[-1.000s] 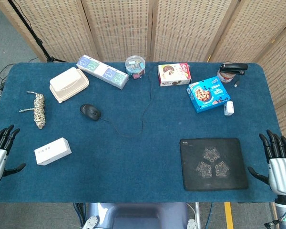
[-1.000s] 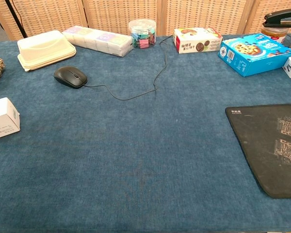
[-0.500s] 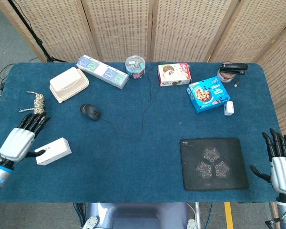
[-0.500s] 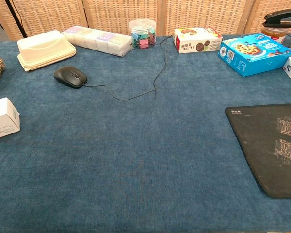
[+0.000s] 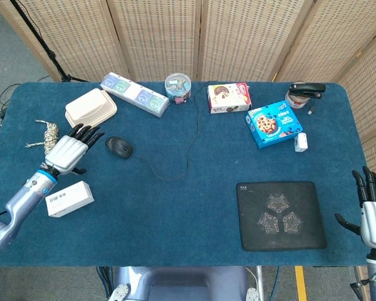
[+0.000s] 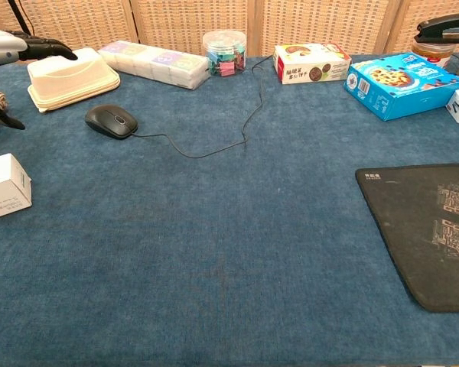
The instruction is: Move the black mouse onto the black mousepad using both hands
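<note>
The black mouse [image 5: 119,147] [image 6: 112,121] lies on the blue cloth at the left, its thin cable [image 5: 189,135] trailing right and up to the back. The black mousepad [image 5: 280,214] [image 6: 428,229] lies flat at the front right. My left hand [image 5: 70,150] [image 6: 15,48] hovers open just left of the mouse, fingers spread and pointing toward it, not touching. My right hand [image 5: 373,210] stands open at the table's right front edge, right of the mousepad, holding nothing.
A white box [image 5: 69,199] sits just right of my left forearm. A rope bundle [image 5: 49,137] and a beige lunch box [image 5: 90,110] flank the left hand. Along the back stand a long white box [image 5: 135,94], a clip jar [image 5: 178,88], a cookie box [image 5: 229,98] and a blue cookie box [image 5: 274,123].
My left hand has swept down and inward from the table's left edge to just beside the mouse. The right hand has sunk slightly lower at the right edge.
</note>
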You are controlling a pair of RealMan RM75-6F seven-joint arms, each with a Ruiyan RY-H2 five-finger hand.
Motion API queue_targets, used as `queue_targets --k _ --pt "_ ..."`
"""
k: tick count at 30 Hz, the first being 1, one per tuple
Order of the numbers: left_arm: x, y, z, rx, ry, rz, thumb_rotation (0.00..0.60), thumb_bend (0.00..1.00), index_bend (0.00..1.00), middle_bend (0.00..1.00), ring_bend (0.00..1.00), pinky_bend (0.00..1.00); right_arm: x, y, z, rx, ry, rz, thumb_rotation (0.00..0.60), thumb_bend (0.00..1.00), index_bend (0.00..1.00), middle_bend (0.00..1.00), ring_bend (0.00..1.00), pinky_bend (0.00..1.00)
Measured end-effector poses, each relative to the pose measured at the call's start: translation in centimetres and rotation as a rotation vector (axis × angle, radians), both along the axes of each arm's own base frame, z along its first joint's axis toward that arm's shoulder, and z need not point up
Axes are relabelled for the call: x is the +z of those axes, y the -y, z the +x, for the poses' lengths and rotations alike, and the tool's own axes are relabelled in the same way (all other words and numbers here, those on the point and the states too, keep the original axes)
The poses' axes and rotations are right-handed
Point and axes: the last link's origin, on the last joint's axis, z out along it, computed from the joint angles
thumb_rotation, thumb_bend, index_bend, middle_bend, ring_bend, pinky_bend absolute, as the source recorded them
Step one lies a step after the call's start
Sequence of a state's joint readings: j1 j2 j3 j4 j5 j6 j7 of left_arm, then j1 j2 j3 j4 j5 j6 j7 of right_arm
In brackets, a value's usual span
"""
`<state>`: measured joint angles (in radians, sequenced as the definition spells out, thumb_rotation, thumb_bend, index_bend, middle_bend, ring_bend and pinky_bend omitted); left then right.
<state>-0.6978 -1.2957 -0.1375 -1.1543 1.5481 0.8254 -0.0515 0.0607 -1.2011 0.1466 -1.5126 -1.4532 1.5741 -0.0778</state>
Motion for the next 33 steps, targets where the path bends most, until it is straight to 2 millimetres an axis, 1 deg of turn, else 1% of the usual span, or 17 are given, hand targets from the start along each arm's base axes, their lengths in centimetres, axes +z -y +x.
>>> queue_targets --k 3,8,11,13,16,18,22,24,27,29,31,33 --pt "-0.8 -1.5 0.2 0.015 -0.023 0.003 0.600 0.00 0.00 0.00 0.00 0.00 0.0 0.3 -0.4 -0.020 -0.008 -0.002 0.600 0.00 0.00 0.00 0.00 0.00" --pt "-2.1 -3.2 0.4 0.038 -0.037 0.003 0.600 0.00 0.00 0.00 0.00 0.02 -0.2 0.7 -0.9 -0.045 -0.018 0.000 0.600 0.00 0.00 0.00 0.00 0.00" --pt "-3.0 -4.1 0.5 0.051 -0.034 -0.005 0.600 0.00 0.00 0.00 0.00 0.05 -0.3 1.0 -1.2 -0.059 -0.024 0.002 0.600 0.00 0.00 0.00 0.00 0.00" --pt "-3.6 -4.6 0.7 0.058 -0.032 -0.011 0.600 0.02 0.03 0.00 0.00 0.09 -0.4 1.1 -1.3 -0.067 -0.027 0.002 0.600 0.00 0.00 0.00 0.00 0.00" --pt "-4.2 -5.2 0.9 0.058 -0.038 -0.015 0.600 0.04 0.09 0.04 0.02 0.17 -0.5 1.2 -1.5 -0.076 -0.033 0.003 0.600 0.00 0.00 0.00 0.00 0.00" --pt "-4.6 -5.6 1.0 0.056 -0.047 -0.016 0.600 0.05 0.13 0.07 0.05 0.19 -0.6 1.3 -1.7 -0.083 -0.038 0.004 0.600 0.00 0.00 0.00 0.00 0.00" --pt "-5.5 -6.3 1.4 0.052 -0.058 -0.020 0.600 0.10 0.24 0.17 0.13 0.22 -0.7 1.5 -1.9 -0.092 -0.042 0.005 0.600 0.00 0.00 0.00 0.00 0.00" --pt "-6.2 -6.5 1.7 0.049 -0.054 -0.023 0.600 0.11 0.28 0.19 0.15 0.22 -0.7 1.5 -1.9 -0.095 -0.042 0.004 0.600 0.00 0.00 0.00 0.00 0.00" --pt "-7.1 -6.9 2.1 0.045 -0.053 -0.028 0.600 0.12 0.30 0.20 0.17 0.23 -0.6 1.6 -2.1 -0.100 -0.048 0.001 0.600 0.00 0.00 0.00 0.00 0.00" --pt "-7.6 -7.0 2.2 0.043 -0.057 -0.033 0.600 0.15 0.33 0.23 0.19 0.25 -0.6 1.6 -2.1 -0.103 -0.055 -0.003 0.600 0.00 0.00 0.00 0.00 0.00" --pt "-8.2 -7.1 2.4 0.039 -0.063 -0.036 0.600 0.20 0.39 0.29 0.24 0.28 -0.6 1.7 -2.1 -0.104 -0.055 -0.005 0.600 0.00 0.00 0.00 0.00 0.00" --pt "-8.6 -7.2 2.6 0.033 -0.061 -0.032 0.600 0.22 0.41 0.31 0.25 0.29 -0.5 1.7 -2.2 -0.107 -0.050 -0.005 0.600 0.00 0.00 0.00 0.00 0.00"
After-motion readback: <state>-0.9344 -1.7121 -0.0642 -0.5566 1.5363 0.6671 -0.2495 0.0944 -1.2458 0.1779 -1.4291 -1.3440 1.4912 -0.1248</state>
